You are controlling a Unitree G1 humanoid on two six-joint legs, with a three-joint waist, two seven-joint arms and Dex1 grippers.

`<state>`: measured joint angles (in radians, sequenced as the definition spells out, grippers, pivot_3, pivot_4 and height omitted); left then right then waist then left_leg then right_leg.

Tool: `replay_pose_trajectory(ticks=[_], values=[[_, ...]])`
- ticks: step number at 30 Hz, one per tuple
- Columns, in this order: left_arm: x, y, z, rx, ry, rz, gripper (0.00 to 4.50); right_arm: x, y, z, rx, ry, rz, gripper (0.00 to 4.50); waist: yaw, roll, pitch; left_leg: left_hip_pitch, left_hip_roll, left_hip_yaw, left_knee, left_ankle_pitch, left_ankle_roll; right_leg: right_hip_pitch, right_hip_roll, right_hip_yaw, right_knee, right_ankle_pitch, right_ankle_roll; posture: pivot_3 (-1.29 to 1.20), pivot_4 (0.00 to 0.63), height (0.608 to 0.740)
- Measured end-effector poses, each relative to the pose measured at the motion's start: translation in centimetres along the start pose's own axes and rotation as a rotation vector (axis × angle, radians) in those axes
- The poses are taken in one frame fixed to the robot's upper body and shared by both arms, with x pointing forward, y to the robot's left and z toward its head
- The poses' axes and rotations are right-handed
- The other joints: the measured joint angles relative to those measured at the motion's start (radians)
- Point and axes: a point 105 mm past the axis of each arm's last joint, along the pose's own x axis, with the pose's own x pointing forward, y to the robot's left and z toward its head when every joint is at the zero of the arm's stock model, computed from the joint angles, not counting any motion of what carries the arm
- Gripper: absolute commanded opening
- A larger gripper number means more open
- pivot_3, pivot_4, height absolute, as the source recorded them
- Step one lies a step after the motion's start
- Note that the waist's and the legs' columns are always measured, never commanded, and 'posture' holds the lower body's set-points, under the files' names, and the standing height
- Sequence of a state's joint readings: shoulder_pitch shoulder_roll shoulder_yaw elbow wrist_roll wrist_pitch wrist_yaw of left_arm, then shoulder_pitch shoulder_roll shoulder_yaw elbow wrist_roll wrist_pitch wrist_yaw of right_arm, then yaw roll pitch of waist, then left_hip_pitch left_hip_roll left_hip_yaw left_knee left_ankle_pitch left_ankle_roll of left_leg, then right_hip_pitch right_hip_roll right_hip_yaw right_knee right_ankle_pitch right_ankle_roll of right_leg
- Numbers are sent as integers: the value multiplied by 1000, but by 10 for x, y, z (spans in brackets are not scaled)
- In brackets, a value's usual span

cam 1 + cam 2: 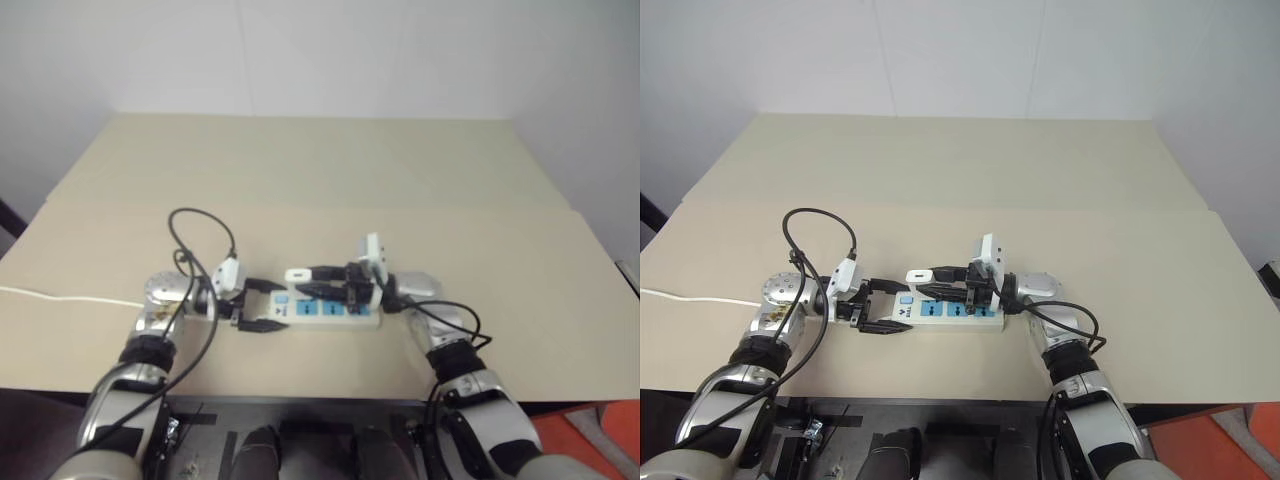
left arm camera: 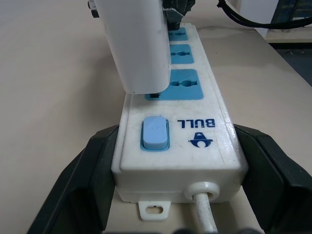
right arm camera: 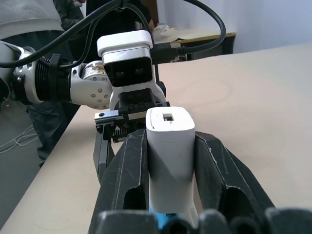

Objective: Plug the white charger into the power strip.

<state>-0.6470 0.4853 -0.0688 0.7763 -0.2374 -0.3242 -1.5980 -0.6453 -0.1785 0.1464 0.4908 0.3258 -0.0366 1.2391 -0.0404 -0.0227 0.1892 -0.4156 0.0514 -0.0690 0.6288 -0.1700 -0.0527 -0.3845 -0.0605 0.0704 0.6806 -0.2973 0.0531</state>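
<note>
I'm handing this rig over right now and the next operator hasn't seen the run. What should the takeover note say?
Left gripper: shut on the power strip, clamping its switch end with a finger on each side.
Right gripper: shut on the white charger, held between both fingers.
The power strip lies flat on the table. The charger sits upright at the socket nearest the blue switch, its base at the socket face.
Done: strip braced, charger gripped and brought to that socket.
Left: I cannot tell whether the charger is fully seated; check, press home if needed, then release both grippers.

White charger (image 1: 919,276) over power strip (image 1: 950,312) on table (image 1: 970,180)
</note>
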Motion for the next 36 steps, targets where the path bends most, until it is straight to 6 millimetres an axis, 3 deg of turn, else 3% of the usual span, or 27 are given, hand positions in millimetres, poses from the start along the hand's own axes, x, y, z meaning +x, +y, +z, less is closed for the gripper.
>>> replay_pose_trajectory(ticks=[10,18,29,36], values=[[1,0,0,0,4,-4,3241,-15,-7,-1,-13,39,44,1102,1,0,0,1,0,0,0,0,0,2,0,0,0,0,0,0,150,740],[0,0,0,0,5,-2,3241,-41,-19,-9,8,98,-31,1102,0,0,-1,1,0,0,-1,0,0,1,0,0,0,0,0,0,150,740],[-1,0,0,4,7,-7,3241,-29,-16,-3,13,77,-21,1102,-2,0,-1,0,0,0,-1,0,0,0,0,0,-1,0,0,0,150,740],[-1,0,1,7,7,-7,3241,-11,-10,34,-88,129,110,1102,-2,1,0,-1,0,0,-1,0,0,-2,0,0,0,0,0,0,150,740]])
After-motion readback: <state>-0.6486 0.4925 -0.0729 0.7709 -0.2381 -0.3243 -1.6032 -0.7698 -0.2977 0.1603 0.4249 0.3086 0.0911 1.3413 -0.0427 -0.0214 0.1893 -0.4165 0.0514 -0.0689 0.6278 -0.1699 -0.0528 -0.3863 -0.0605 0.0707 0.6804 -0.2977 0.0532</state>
